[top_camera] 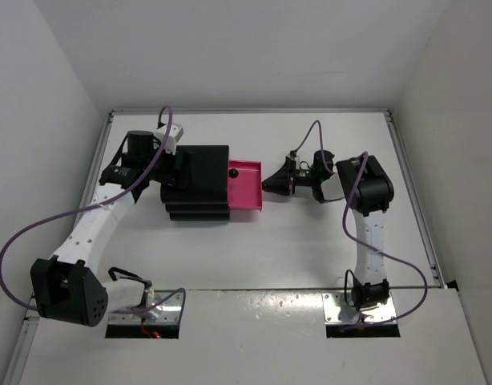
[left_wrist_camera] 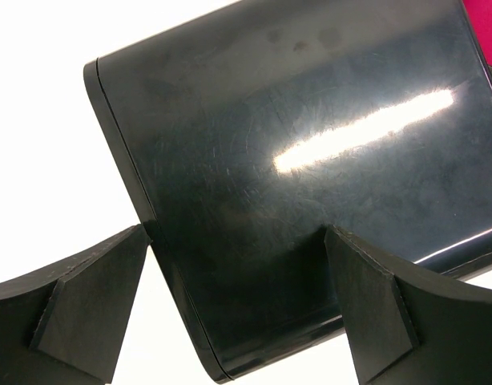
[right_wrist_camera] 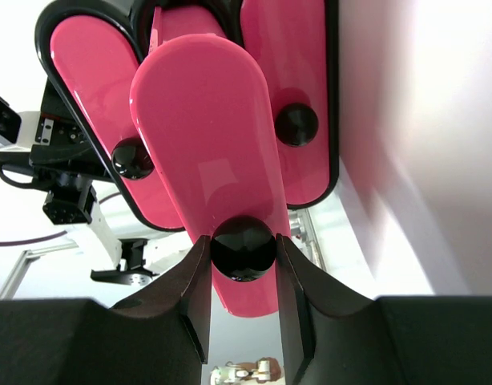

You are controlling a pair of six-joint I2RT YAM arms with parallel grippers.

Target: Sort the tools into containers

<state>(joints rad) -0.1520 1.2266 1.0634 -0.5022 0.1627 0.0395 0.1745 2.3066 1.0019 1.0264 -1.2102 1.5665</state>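
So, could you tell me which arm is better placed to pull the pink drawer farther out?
Right: the right hand is closed on the extended drawer's black knob, facing the drawer fronts. The left hand straddles the black cabinet's rear corner, away from any knob.

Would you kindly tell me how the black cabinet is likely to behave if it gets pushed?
The cabinet looks glossy and hard, so it probably slides easily on the smooth white table. Its low, wide stepped shape suggests it is unlikely to tip. With one pink drawer out, its weight may shift slightly.
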